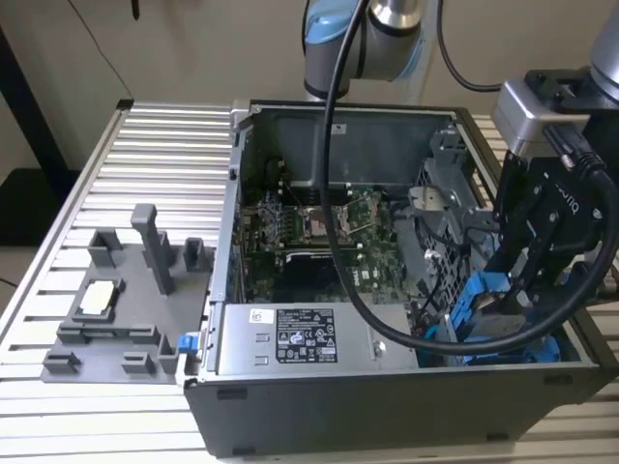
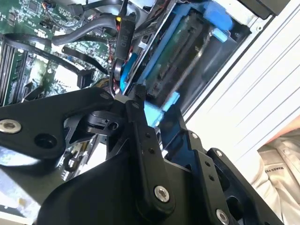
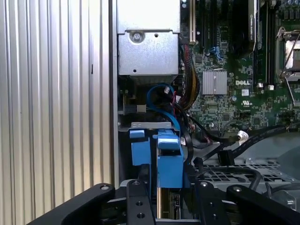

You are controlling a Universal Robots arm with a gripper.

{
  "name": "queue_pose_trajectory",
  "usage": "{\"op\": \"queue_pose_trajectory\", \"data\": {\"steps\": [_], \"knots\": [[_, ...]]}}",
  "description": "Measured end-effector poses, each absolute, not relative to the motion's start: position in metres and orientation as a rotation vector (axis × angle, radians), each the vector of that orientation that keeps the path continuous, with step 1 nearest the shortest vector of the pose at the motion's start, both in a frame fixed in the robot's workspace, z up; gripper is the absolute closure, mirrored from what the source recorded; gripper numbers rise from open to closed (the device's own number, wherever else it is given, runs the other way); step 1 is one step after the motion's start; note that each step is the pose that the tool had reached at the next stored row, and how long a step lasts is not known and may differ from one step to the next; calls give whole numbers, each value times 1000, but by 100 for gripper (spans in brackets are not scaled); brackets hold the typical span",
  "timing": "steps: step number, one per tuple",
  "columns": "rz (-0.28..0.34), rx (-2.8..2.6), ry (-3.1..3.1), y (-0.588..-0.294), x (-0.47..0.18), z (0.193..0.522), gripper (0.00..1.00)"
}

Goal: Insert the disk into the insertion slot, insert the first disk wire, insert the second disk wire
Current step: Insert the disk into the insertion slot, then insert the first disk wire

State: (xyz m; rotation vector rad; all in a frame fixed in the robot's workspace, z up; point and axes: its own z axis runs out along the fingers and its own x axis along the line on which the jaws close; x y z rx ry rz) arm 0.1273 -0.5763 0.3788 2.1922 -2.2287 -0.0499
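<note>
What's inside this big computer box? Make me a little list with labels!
place: open computer case on a ribbed metal table
inside: green circuit board, silver power box, black cables
gripper: down at the case's end on the exterior view's right
disk: blue-framed, on edge, right at the gripper
neighbour: a second blue frame beside it
on the table: grey tray of parts, exterior view's left

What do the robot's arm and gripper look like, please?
The arm is silver-grey with a light blue joint cap and trails a thick black cable. The gripper is black, with jointed link bars, silver screws and a grey mounting block.
</note>
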Motion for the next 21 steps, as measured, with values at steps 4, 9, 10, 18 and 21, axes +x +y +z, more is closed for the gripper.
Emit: {"op": "queue_pose_trajectory", "data": {"steps": [4,9,10,18,21], "knots": [[-51,2192,-2228,-576,127,381,59],[-51,2192,-2228,-576,127,382,52],[-52,2192,-2228,-576,127,383,46],[-60,2197,-2230,-576,127,390,40],[-60,2197,-2230,-576,127,399,40]]}}
